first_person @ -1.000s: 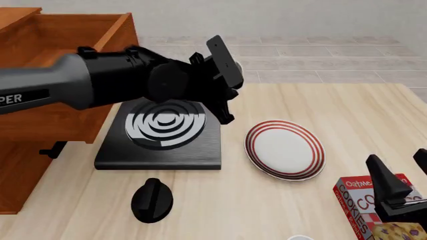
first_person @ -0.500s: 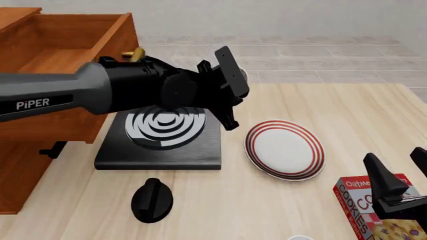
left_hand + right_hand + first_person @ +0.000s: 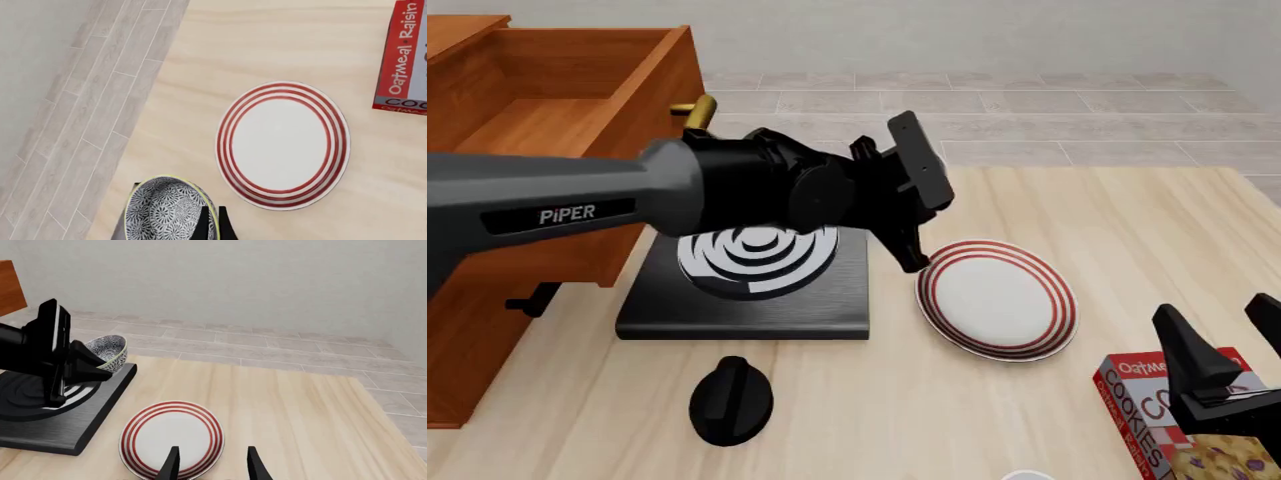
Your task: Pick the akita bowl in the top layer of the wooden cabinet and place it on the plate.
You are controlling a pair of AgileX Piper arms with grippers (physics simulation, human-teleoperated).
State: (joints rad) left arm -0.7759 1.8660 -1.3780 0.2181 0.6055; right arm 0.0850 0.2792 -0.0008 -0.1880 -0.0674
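Beside the plate [image 3: 997, 298], above the edge of the black stove [image 3: 747, 290], the left gripper [image 3: 916, 262] pinches the rim of the bowl [image 3: 109, 353], holding it in the air, tilted. Left of the plate, the cabinet [image 3: 521, 220] has its top drawer [image 3: 574, 110] pulled out. Near the plate's other side, by the cookie box [image 3: 1154, 405], the right gripper [image 3: 210, 465] has its fingers spread apart.

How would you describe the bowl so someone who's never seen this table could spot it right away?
Find the black stove beside the wooden cabinet. Above its far right corner, the left gripper holds the akita bowl in the air. It is speckled dark and white, unlike the flat red-ringed plate nearby.
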